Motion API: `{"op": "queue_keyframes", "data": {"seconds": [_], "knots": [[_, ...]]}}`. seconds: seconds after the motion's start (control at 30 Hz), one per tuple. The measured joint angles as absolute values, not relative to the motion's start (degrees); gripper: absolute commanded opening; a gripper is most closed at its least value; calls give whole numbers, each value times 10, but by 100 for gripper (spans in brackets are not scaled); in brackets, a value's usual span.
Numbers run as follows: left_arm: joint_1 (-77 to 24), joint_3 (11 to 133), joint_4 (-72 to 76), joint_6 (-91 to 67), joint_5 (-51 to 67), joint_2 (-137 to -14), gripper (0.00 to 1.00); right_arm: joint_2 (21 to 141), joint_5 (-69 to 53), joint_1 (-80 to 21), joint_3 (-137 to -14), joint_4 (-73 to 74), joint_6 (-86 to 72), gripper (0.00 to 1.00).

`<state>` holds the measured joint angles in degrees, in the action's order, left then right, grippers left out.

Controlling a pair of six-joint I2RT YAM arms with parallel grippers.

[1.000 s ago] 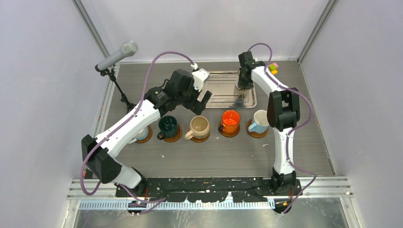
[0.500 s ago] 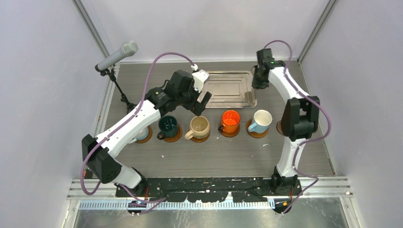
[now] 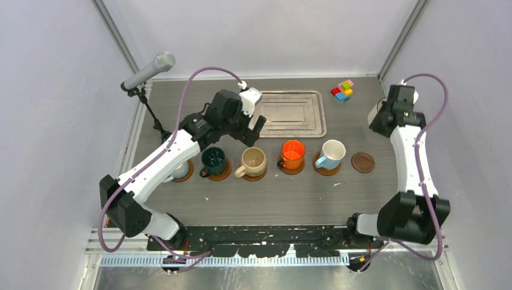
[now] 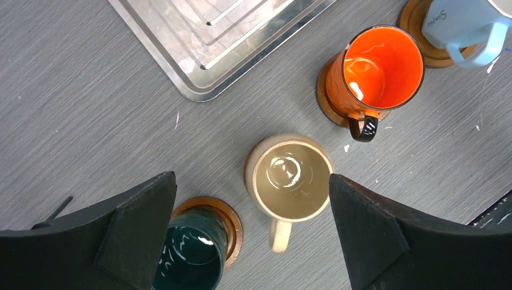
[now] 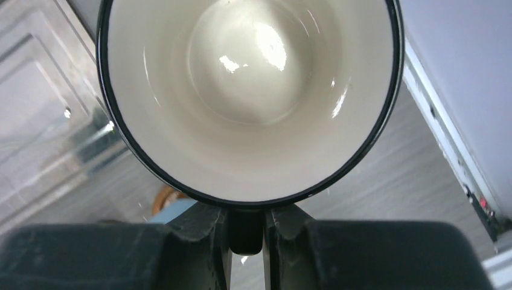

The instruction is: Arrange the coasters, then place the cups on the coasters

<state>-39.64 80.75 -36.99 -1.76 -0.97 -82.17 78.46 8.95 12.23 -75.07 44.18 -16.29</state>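
Five cups stand in a row on brown coasters: a whitish one [image 3: 180, 171] half under the left arm, dark green [image 3: 214, 159], beige [image 3: 254, 159], orange [image 3: 293, 151] and light blue [image 3: 332, 151]. A smaller dark coaster [image 3: 363, 162] lies bare at the row's right end. My left gripper [image 3: 253, 129] hangs open above the beige cup [image 4: 291, 180] and the dark green cup [image 4: 187, 257], holding nothing. My right gripper [image 5: 246, 225] is shut on the dark handle of a whitish cup [image 5: 247, 90], held in the air at the far right [image 3: 377, 109].
A silver tray [image 3: 293, 113] lies behind the row. Small coloured blocks [image 3: 342, 90] sit at the back right. A microphone on a stand [image 3: 148, 70] rises at the back left. The enclosure wall and floor rail run close beside the right gripper.
The right arm has swung from the tray out to the far right with the whitish cup, uncovering the dark coaster. The left arm has barely shifted.
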Motion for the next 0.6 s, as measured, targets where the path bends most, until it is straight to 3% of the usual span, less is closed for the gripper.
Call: {"op": "queue_keyframes", "data": {"seconds": [0.2, 0.6], "knots": [[-391, 797, -359, -31, 7, -804, 100, 692, 92, 114, -648, 470, -184, 0], [-365, 780, -349, -68, 31, -777, 100, 638, 112, 114, -515, 486, -233, 0]]}}
